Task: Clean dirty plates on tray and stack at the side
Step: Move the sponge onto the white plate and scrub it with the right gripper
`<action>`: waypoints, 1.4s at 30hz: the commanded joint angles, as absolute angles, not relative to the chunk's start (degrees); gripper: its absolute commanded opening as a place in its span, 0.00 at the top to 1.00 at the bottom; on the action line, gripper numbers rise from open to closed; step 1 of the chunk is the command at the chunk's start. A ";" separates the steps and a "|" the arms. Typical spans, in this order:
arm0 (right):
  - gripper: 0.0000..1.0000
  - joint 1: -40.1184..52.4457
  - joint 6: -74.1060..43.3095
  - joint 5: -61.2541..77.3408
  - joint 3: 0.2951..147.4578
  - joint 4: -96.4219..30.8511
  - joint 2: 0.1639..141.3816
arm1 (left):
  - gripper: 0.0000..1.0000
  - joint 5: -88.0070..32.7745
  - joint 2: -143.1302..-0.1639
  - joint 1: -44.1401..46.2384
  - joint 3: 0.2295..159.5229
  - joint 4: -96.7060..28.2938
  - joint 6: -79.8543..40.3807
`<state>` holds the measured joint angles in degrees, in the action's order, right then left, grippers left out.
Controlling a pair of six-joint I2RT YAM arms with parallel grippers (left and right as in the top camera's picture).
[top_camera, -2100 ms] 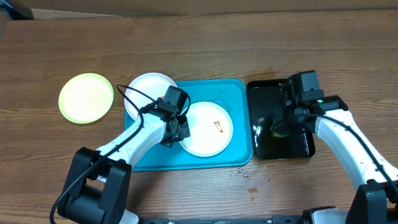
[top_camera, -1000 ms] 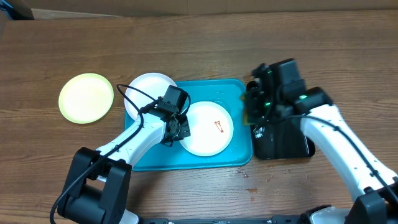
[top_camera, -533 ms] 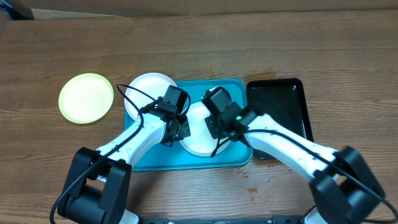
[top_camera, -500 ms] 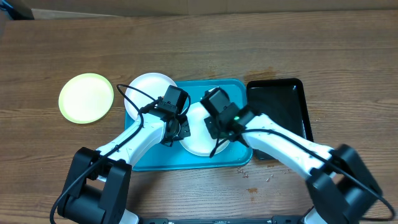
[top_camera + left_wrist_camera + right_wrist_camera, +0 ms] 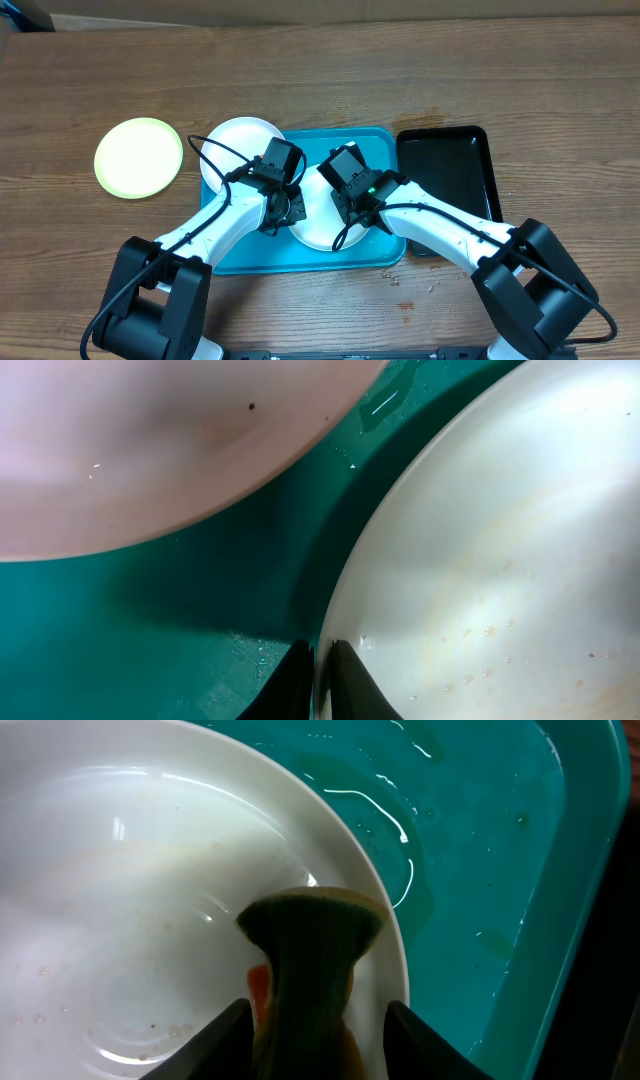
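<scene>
A white plate (image 5: 322, 222) lies in the turquoise tray (image 5: 372, 150). My left gripper (image 5: 285, 210) is shut on the plate's left rim, which runs between the two fingertips in the left wrist view (image 5: 320, 672). My right gripper (image 5: 352, 205) hangs over the same plate (image 5: 130, 920), open. A dark green and yellow sponge (image 5: 310, 955) stands on the plate between its fingers (image 5: 225, 1040), with a gap on each side. A red smear (image 5: 258, 985) shows beside the sponge. A second white plate (image 5: 235, 150) rests over the tray's far left corner. A pale green plate (image 5: 139, 157) sits on the table at the left.
A glossy black tray (image 5: 455, 180) lies right of the turquoise tray, with nothing standing in it. Water films the turquoise tray's floor (image 5: 480, 870). Small crumbs lie on the wood (image 5: 405, 290) near the front.
My right arm has swung from the black tray to the plate in the turquoise tray, carrying the sponge, and its jaws have opened. The left arm has not moved.
</scene>
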<state>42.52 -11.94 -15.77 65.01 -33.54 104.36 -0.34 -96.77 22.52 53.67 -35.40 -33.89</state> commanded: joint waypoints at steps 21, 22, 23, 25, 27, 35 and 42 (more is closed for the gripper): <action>0.72 42.68 -16.82 -14.96 62.70 -33.21 104.62 | 0.90 0.40 -97.19 22.52 53.74 -35.77 -32.51; 0.68 42.68 -16.80 -14.96 62.37 -33.01 104.73 | 0.90 0.40 -97.19 22.52 53.74 -35.77 -32.51; 0.67 42.68 -16.80 -14.96 61.93 -32.64 104.81 | 0.90 0.40 -97.19 22.52 53.74 -35.77 -32.51; 0.70 42.68 -16.82 -14.96 61.43 -32.10 104.86 | 0.90 0.40 -97.19 22.52 53.74 -35.75 -32.51; 0.84 42.68 -16.82 -14.96 61.19 -32.10 104.88 | 0.90 0.40 -97.19 22.52 53.74 -35.75 -32.51; 0.96 42.68 -20.01 -14.90 59.07 -29.54 105.71 | 0.95 0.40 -97.19 22.52 53.74 -35.75 -32.51; 0.96 42.68 -21.12 -6.02 58.83 -25.32 107.50 | 0.96 0.40 -97.19 22.52 53.74 -35.75 -32.25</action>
<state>42.46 -19.77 -12.67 60.03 -26.57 105.12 -0.51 -96.77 22.52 53.67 -35.57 -33.89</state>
